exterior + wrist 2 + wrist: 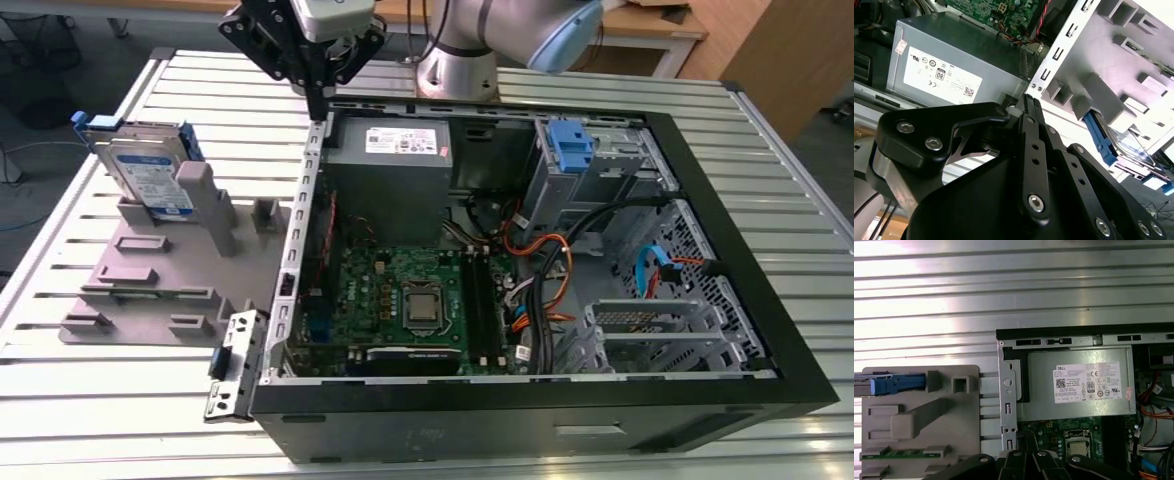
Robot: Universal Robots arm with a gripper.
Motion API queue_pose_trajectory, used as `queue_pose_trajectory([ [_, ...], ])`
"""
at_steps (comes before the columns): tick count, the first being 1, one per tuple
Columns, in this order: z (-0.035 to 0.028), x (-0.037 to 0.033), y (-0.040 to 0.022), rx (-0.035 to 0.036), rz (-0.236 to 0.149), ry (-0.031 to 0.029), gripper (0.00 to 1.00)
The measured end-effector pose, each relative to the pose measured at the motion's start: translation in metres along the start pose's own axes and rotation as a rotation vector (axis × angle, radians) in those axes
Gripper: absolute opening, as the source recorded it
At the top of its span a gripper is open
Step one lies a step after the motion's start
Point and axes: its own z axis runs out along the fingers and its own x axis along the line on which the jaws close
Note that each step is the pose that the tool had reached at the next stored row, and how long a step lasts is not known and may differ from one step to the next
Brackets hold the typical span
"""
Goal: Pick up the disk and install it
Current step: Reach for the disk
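Gripper [320, 103] hangs fingers-down over the back edge of the computer case [534, 432], just above the corner by the power supply [394, 148]. In the second wrist view the jaws are drawn together to a thin point [1029, 100] with nothing between them: closed and empty.

Disk [140, 172] not yet picked up. It stands on edge in a slot of the grey holder [147, 290], on the exterior view's left, outside the case and apart from the gripper. Standing it upright likely leaves both broad faces and the top edge of its blue frame free for a grasp from above. First wrist view looks straight down on that blue top edge [896, 385] at the holder's far end.

Case lies on its side with the panel off, so the motherboard [400, 290] and drive bay face up, presumably for reach from overhead. A bare blue bracket [570, 148] sits in the bay at the far corner.

Holder and case rest side by side on the slatted metal table [80, 400].
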Motion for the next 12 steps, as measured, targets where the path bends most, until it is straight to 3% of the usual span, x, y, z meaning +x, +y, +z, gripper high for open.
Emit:
queue_pose_trajectory([
  [12, 0.0008, 0.0127, -0.001, 0.0001, 0.001, 0.0, 0.11],
])
